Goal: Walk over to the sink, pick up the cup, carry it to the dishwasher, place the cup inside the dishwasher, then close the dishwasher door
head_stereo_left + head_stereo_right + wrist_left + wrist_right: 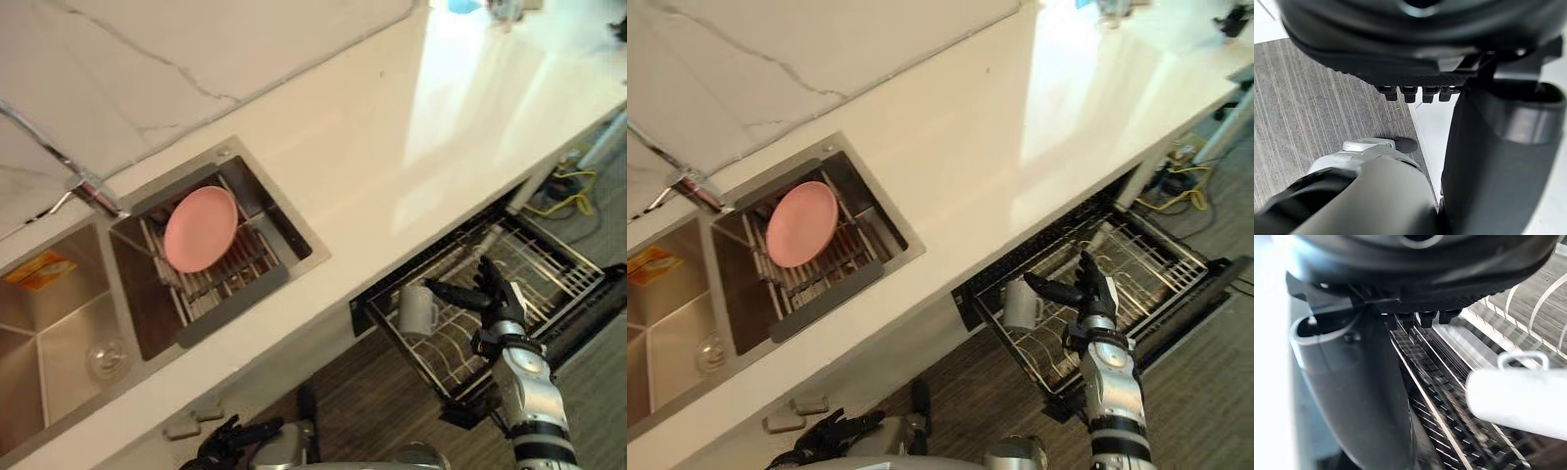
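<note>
Head stereo pair down onto sink and dishwasher rack, right wrist close over that rack

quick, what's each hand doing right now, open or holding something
Left hand: open, fingers relaxed, holding nothing.
Right hand: open, fingers straight, beside the cup in the dishwasher rack.

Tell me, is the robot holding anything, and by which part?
Nothing is held. The cup sits in the dishwasher rack beside the open right hand; the left hand is empty too.
</note>
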`<state>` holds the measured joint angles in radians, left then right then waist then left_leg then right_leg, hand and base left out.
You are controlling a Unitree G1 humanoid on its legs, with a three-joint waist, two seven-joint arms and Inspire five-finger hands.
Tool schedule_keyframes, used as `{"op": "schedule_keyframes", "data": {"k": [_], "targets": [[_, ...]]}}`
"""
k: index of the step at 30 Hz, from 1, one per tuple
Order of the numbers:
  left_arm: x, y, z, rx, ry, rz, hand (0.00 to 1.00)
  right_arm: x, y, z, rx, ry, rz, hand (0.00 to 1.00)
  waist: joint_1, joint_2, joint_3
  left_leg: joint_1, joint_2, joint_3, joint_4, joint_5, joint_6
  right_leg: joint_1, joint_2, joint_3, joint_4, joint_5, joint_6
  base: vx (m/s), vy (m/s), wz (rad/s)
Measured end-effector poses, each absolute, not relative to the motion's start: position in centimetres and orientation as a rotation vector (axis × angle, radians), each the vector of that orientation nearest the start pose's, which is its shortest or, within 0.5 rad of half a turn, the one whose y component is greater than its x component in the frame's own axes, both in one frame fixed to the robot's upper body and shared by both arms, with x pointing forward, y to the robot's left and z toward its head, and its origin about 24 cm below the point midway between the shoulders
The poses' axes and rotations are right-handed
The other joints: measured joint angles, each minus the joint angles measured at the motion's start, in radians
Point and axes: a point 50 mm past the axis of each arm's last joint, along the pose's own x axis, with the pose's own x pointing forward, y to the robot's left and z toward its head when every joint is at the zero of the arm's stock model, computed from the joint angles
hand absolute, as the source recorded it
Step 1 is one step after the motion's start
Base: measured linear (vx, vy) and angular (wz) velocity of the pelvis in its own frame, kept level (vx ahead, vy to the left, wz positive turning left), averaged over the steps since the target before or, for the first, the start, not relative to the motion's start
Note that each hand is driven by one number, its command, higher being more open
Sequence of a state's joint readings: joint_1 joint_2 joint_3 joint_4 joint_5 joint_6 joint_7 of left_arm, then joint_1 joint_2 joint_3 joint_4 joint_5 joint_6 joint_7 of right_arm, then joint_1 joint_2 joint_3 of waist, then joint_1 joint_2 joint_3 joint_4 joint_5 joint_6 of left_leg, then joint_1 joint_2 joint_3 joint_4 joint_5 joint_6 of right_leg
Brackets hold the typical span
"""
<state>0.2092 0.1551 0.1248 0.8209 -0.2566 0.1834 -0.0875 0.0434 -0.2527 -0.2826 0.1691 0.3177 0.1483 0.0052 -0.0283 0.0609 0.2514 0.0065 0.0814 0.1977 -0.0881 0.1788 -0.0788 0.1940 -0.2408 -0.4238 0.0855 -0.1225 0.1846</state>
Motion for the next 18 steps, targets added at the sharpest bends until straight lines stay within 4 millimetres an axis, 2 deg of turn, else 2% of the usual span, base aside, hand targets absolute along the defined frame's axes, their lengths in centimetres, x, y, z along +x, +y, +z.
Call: {"op": "schedule_keyframes", "data": {"k": [2, 7, 11, 12, 14, 15, 16, 17, 18], "targets": [[7.0, 22.5, -15.4, -0.26, 1.165, 0.318, 1.0, 21.4, -27.1, 0.5, 0.209, 0.243, -0.298, 1.0, -0.017, -0.018, -0.023, 0.004, 0.02, 0.034, 0.001, -0.004, -0.005, -0.026, 0.014, 0.044, -0.001, 0.005, -0.011, -0.05, -0.046, -0.52], [6.0, 22.7, -15.7, -0.295, 1.191, 0.386, 1.0, 20.0, -26.6, 1.6, 0.338, 0.155, -0.233, 1.0, -0.033, -0.016, -0.033, 0.001, 0.058, 0.075, 0.031, -0.018, -0.017, -0.059, 0.041, 0.102, -0.001, 0.016, -0.031, -0.09, -0.024, -0.36], [4.8, 22.4, -16.2, -0.376, 1.23, 0.449, 1.0, 19.7, -24.6, 4.8, 0.384, -0.034, -0.068, 1.0, -0.044, -0.007, -0.056, -0.001, 0.085, 0.103, 0.061, -0.034, -0.024, -0.07, 0.062, 0.13, -0.005, 0.022, -0.044, -0.06, -0.031, -0.24], [4.4, 22.3, -16.3, -0.392, 1.246, 0.458, 1.0, 19.3, -24.2, 6.6, 0.376, -0.131, -0.006, 1.0, -0.048, -0.004, -0.069, -0.015, 0.087, 0.105, 0.072, -0.034, -0.023, -0.068, 0.062, 0.12, -0.004, 0.026, -0.044, 0.0, -0.019, 0.1], [4.1, 22.4, -16.4, -0.414, 1.251, 0.477, 1.0, 19.3, -23.8, 8.4, 0.376, -0.231, 0.051, 1.0, -0.058, -0.005, -0.075, -0.035, 0.087, 0.118, 0.091, -0.034, -0.017, -0.06, 0.059, 0.1, -0.002, 0.026, -0.044, -0.02, -0.005, 0.47], [4.4, 22.5, -16.3, -0.41, 1.245, 0.476, 1.0, 19.0, -24.0, 10.2, 0.376, -0.338, 0.091, 1.0, -0.076, -0.006, -0.076, -0.076, 0.083, 0.213, 0.139, -0.03, 0.042, -0.037, 0.047, 0.033, -0.003, 0.025, -0.044, -0.05, 0.017, 0.98], [4.5, 22.5, -16.3, -0.405, 1.244, 0.473, 1.0, 18.9, -24.2, 10.8, 0.375, -0.38, 0.099, 1.0, -0.082, -0.005, -0.076, -0.09, 0.082, 0.274, 0.16, -0.029, 0.074, -0.028, 0.042, 0.0, -0.003, 0.024, -0.044, -0.09, 0.057, 1.47], [4.5, 22.6, -16.3, -0.395, 1.246, 0.47, 1.0, 18.9, -24.7, 11.8, 0.372, -0.448, 0.101, 1.0, -0.091, -0.002, -0.076, -0.103, 0.088, 0.395, 0.188, -0.058, 0.149, 0.002, 0.034, -0.066, -0.007, 0.022, -0.042, -0.08, 0.104, 1.4], [4.3, 22.6, -16.4, -0.405, 1.251, 0.483, 1.0, 18.9, -25.2, 12.4, 0.37, -0.484, 0.09, 1.0, -0.089, -0.006, -0.078, -0.097, 0.114, 0.486, 0.233, -0.122, 0.154, 0.036, 0.029, -0.122, -0.022, 0.024, -0.039, -0.08, 0.115, 1.41]]}}
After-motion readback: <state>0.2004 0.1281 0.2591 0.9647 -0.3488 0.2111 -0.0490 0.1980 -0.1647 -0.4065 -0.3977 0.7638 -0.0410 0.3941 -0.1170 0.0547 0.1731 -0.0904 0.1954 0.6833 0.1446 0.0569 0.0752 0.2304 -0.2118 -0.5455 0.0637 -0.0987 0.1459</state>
